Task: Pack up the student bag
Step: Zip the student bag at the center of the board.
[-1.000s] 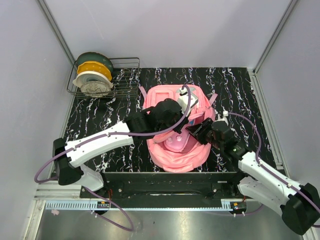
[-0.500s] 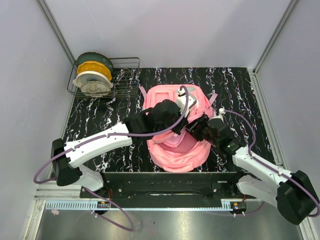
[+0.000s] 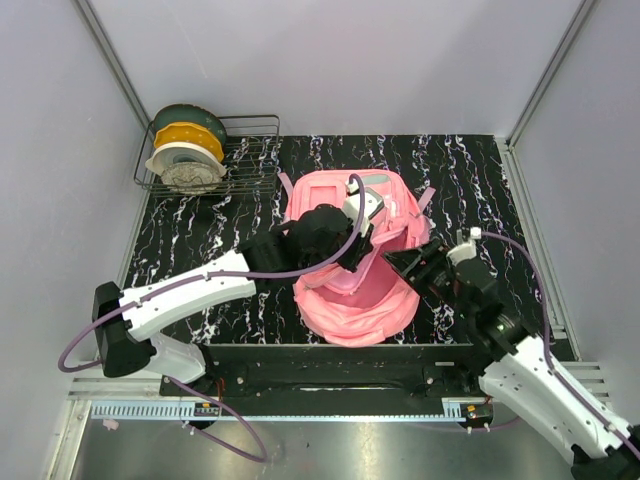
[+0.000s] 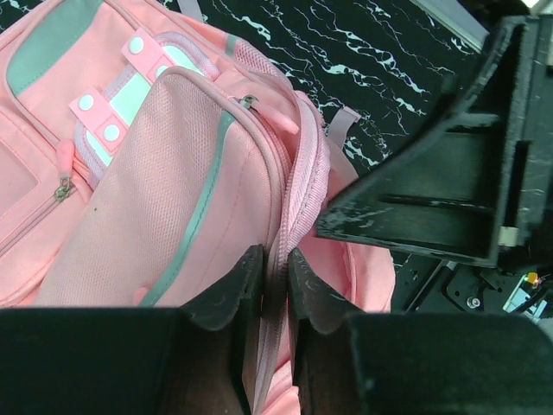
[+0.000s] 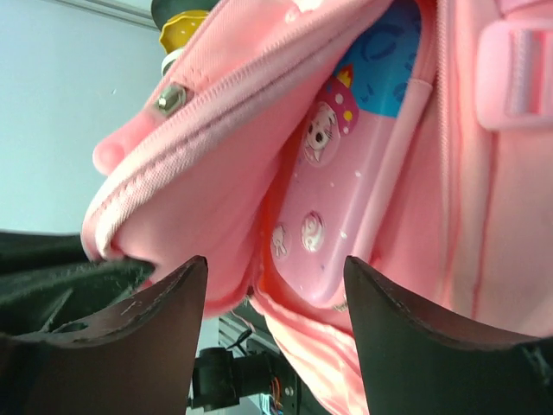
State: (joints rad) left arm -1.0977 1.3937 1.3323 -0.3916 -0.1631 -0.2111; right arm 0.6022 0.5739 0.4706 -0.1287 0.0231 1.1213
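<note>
Okay: student bag point(image 3: 350, 290) lies mid-tabletop point(image 3: 480, 180), toward the near edge, between both arms. Left tool point(image 4: 275, 259) is clamped on the bag's zipper rim, fingers pinched together on the pink fabric, flap lifted. Right tool point(image 5: 275, 264) is at the bag's right side with its fingers spread apart and nothing between them, facing the gap under the flap. Pink cartoon pencil case point(image 5: 346, 164) sits inside that gap. Wire rack point(image 3: 255, 150) with plates and bowls is at far left.
</note>
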